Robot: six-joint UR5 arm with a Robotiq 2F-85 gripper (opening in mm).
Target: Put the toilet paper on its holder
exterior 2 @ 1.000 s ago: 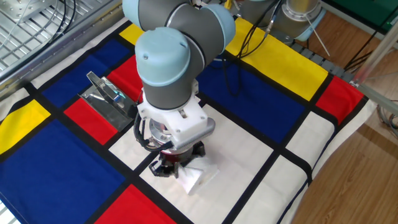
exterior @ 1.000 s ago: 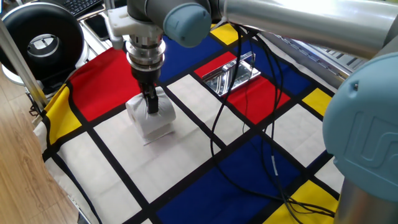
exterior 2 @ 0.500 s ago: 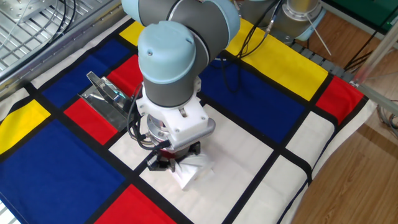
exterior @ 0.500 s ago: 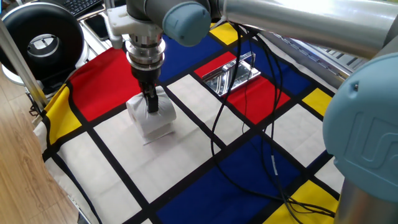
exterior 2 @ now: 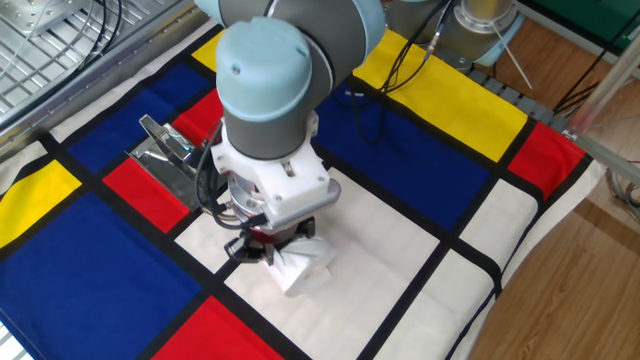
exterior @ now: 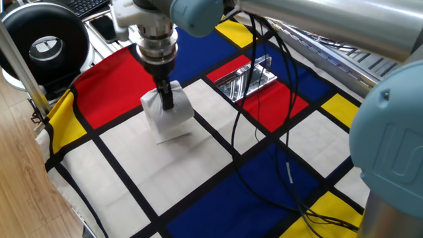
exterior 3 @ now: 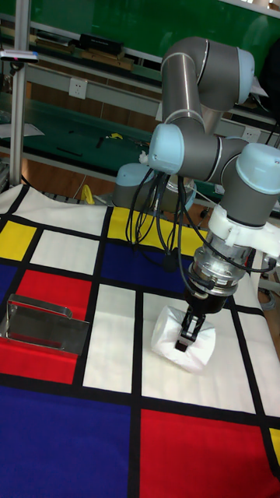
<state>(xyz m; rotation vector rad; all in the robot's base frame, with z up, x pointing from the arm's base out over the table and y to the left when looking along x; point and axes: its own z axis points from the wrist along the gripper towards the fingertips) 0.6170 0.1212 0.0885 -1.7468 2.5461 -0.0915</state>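
The toilet paper [exterior: 170,120] is a white soft roll over a white square of the checked cloth, squeezed by my gripper [exterior: 166,100], which comes straight down and is shut on it. One dark finger [exterior 3: 187,333] runs down the roll's [exterior 3: 166,330] side. The other fixed view shows the roll [exterior 2: 302,267] poking out below the wrist, with the gripper [exterior 2: 266,250] mostly hidden by the arm. I cannot tell whether the roll touches the cloth. The chrome holder [exterior: 246,78] lies flat on a red and blue patch, apart from the roll, with its bar up [exterior 2: 168,147] [exterior 3: 40,324].
Black cables [exterior: 264,132] trail across the cloth between the roll and the holder's side. A black round device [exterior: 45,43] stands beyond the table's corner. The cloth's edge [exterior: 59,173] drops to a wooden floor.
The gripper, still shut on the roll, has shifted a little toward the holder and seems slightly higher. The roll moved with it. The holder has not moved.
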